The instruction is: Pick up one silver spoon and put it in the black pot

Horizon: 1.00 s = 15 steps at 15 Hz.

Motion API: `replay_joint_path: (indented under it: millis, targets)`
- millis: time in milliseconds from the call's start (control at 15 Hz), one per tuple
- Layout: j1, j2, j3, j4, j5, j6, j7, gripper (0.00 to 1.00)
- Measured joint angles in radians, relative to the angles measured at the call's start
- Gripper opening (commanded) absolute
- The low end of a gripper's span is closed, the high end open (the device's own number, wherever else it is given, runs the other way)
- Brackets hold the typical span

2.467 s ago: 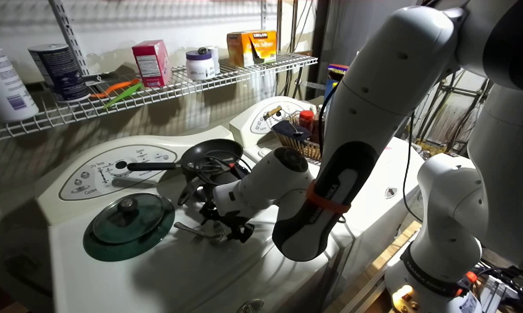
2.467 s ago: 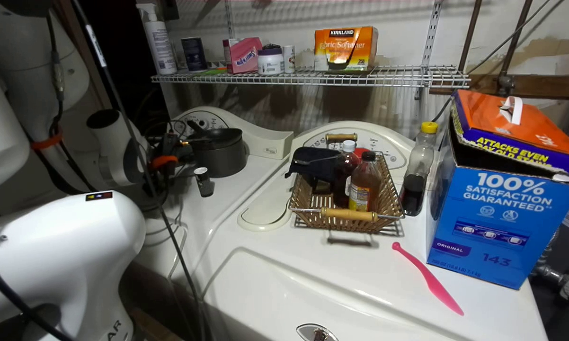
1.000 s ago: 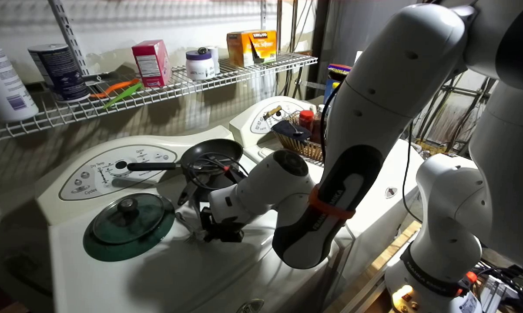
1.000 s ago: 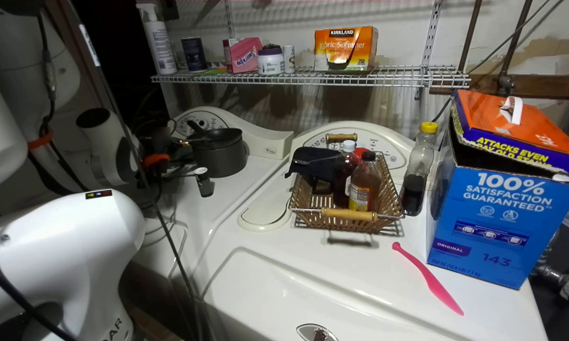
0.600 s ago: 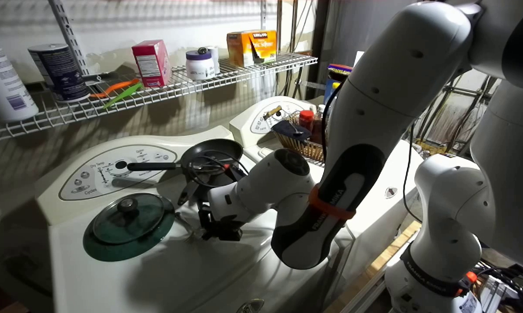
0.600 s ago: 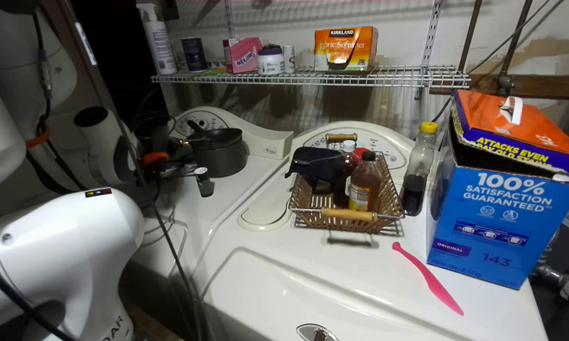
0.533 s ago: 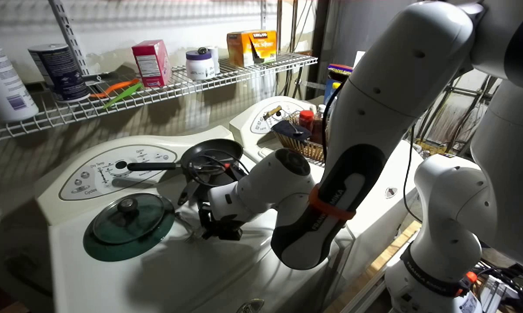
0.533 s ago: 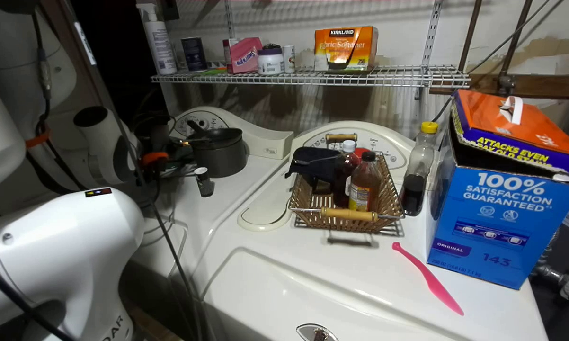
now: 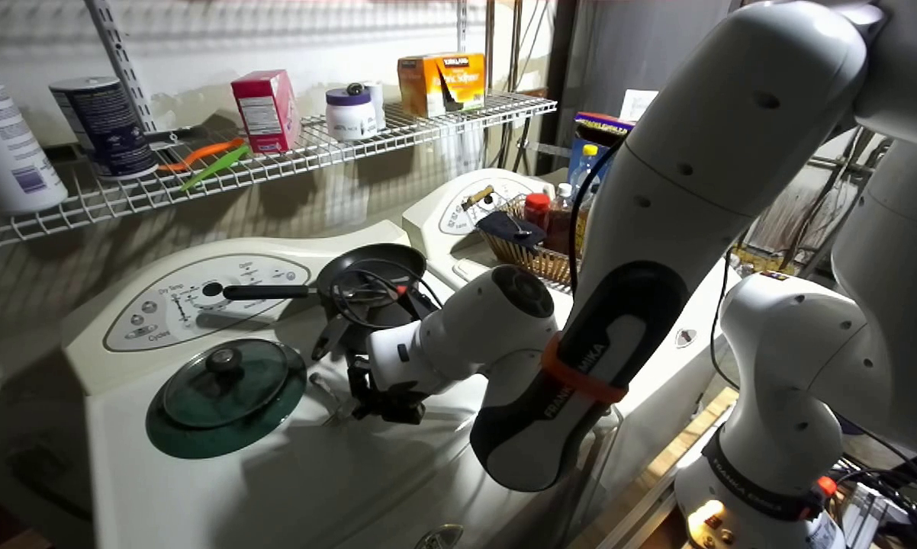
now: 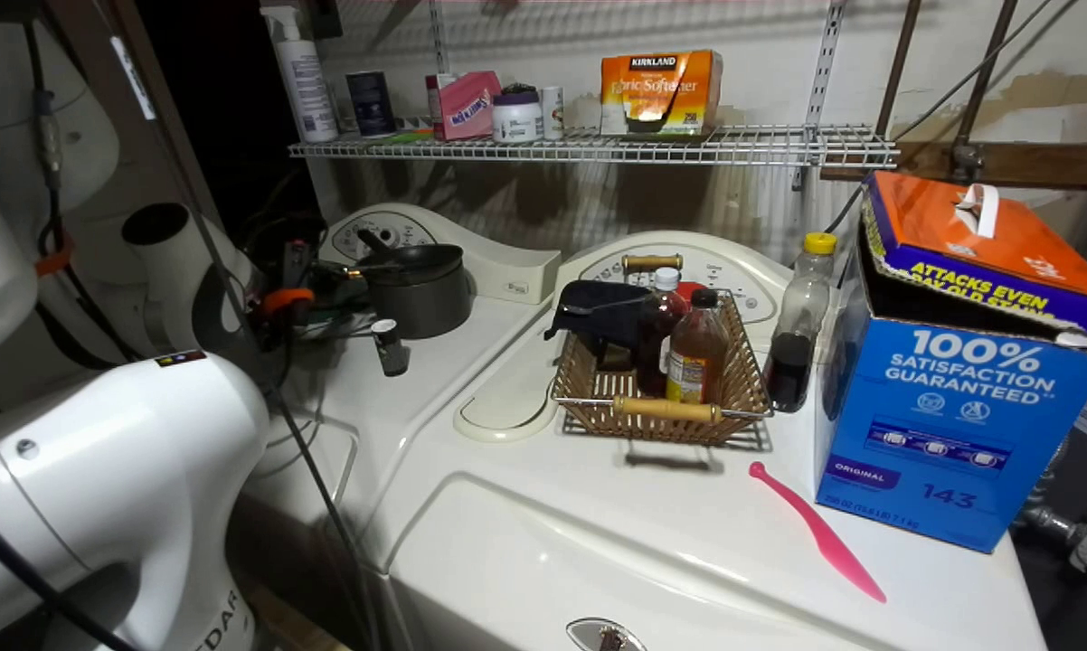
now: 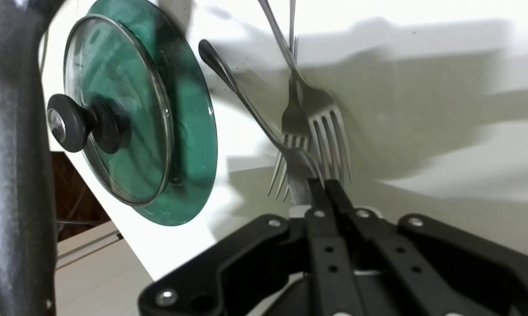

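Observation:
In the wrist view my gripper (image 11: 324, 181) is shut on the bowl edge of a silver spoon (image 11: 297, 166); its handle points away past the lid and over two silver forks (image 11: 327, 118). In an exterior view the spoon (image 9: 323, 387) is a blurred streak beside my gripper (image 9: 344, 414), just above the white top. The black pot (image 9: 371, 263), low-walled with a long handle, sits behind the gripper on a taller dark grey pot (image 10: 426, 306). Cables on the wrist cover part of its inside in an exterior view.
A clear lid (image 9: 226, 381) with a black knob lies on a green glass disc left of the gripper. A large dark handle (image 11: 18, 153) fills the wrist view's left edge. A small jar (image 10: 388, 347) stands by the pots. A wire shelf (image 10: 598, 149) hangs above.
The jaws, apart 2.5 seconds ago, are now shut. The spoon has shifted and tilted up with the gripper, which drew slightly left and up. The upper arm has since swung right in an exterior view.

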Motion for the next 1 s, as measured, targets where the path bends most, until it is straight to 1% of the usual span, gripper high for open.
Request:
replay_joint_path:
  millis: [67, 133, 400, 533, 800, 1000]
  targets:
    - [0.029, 0.000, -0.012, -0.001, 0.028, 0.010, -0.012, 0.02]
    - [0.062, 0.000, -0.024, -0.002, 0.061, 0.020, -0.026, 0.03]
    - [0.203, 0.000, -0.076, -0.011, 0.239, 0.085, -0.129, 0.03]
    - [0.263, -0.001, -0.085, -0.016, 0.315, 0.116, -0.174, 0.03]
    - [0.361, -0.025, -0.085, -0.018, 0.384, 0.168, -0.235, 0.03]
    - [0.417, -0.054, -0.085, -0.014, 0.436, 0.215, -0.296, 0.03]
